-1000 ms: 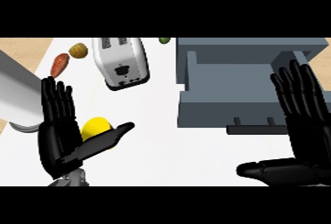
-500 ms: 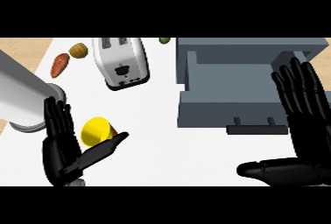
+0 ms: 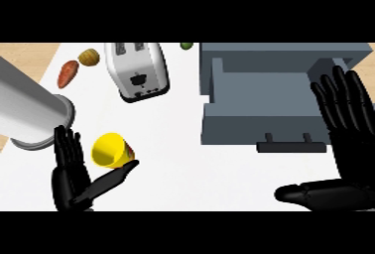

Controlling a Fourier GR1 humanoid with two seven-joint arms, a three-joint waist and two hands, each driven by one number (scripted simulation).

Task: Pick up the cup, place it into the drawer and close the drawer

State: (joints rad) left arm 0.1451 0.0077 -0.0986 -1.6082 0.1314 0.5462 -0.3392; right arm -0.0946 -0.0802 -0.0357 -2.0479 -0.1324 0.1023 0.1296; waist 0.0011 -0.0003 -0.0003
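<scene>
Left hand [image 3: 77,173] sits in the lower left of the frame, palm facing right, fingers [image 3: 68,149] straight and pointing up, thumb [image 3: 110,181] stretched out toward the right. Hand is spread, not curled around anything. Yellow cup [image 3: 111,151] stands upright on the white counter [image 3: 172,163], just right of those fingers and above the thumb, in the crook between them; its lower edge looks to touch the thumb tip, contact with the fingers cannot be told. Grey cylindrical object [image 3: 29,111] enters from the left edge, angled down towards the left hand.

Right hand [image 3: 344,144] is at the right edge, flat and open, fingers straight and slightly fanned, pointing up, thumb [image 3: 315,193] out to the left along the bottom. It holds nothing; its fingertips overlap the right side of the open grey drawer [image 3: 264,94], which fills the upper right. Drawer handle [image 3: 291,146] faces down, left of the right palm.

Toaster [image 3: 137,69] stands upper centre-left, with a carrot [image 3: 67,73] and a potato [image 3: 89,56] at upper left.
</scene>
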